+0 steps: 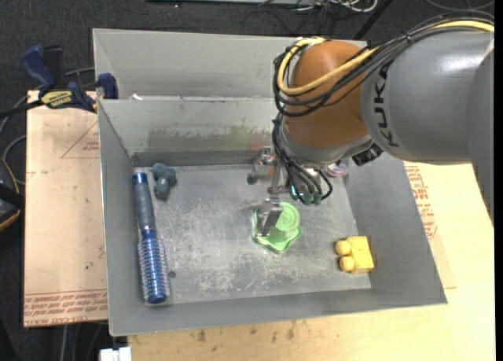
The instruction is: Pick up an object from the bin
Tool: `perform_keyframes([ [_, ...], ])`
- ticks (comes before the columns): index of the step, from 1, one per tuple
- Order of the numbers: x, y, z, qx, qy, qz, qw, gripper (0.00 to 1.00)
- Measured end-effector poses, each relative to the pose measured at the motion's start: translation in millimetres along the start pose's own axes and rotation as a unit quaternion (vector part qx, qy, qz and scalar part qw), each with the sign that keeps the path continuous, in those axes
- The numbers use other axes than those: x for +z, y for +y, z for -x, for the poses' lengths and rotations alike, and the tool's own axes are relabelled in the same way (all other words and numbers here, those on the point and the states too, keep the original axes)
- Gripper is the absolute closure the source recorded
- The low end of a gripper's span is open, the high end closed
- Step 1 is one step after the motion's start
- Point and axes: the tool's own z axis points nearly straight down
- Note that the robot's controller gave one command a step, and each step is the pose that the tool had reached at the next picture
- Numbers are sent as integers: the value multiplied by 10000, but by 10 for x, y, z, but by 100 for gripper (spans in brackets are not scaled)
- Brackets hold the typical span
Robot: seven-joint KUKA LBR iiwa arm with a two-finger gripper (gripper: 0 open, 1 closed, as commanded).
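Observation:
My gripper [271, 218] reaches down near the middle of the bin floor, its fingers set around a translucent green cup-like thing [280, 230] that lies tilted on the floor. The green thing sits between the fingertips and rests on the bin floor. A yellow block [354, 253] lies to the right of it, near the bin's right wall.
A blue hairbrush [148, 241] lies along the left wall, with a small grey-blue lump [163, 179] beside its handle end. The arm's orange cover and cables hang over the back right of the bin.

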Motion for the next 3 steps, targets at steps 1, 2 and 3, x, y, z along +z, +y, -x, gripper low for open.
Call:
perform_keyframes([
  [1,914,-411,-17,1278,-29,3,9918,0],
  [2,898,-403,-9,1278,-40,8,9918,100],
  [3,-804,-435,-95,1121,-91,13,9937,100],
])
